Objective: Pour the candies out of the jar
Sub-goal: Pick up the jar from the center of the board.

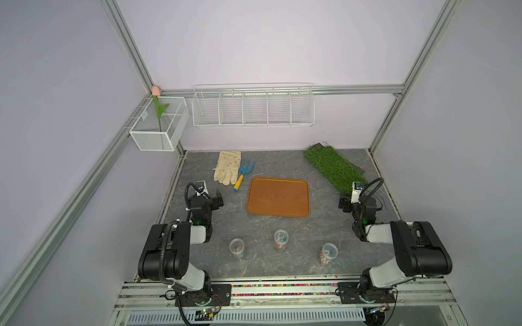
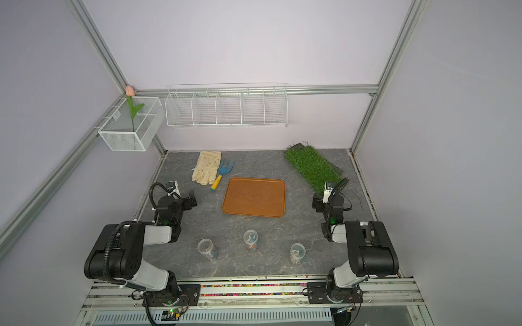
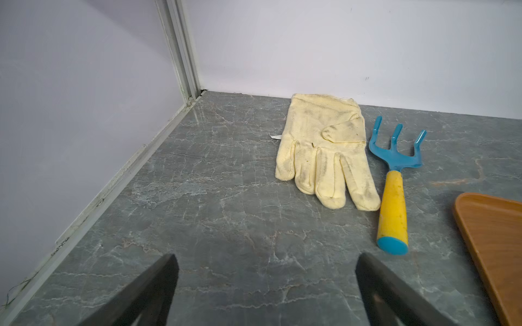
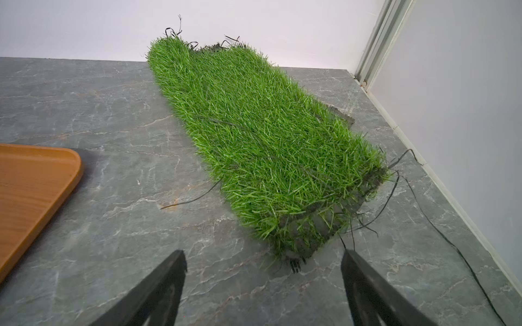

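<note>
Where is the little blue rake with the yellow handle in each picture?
Top view: the hand rake lies beside the glove, just past the far corner of the tray.
Top view: the hand rake lies between glove and tray.
Left wrist: between glove and tray.
Right wrist: not in it.
Shared landmark: the tray, seen in all four.
</note>
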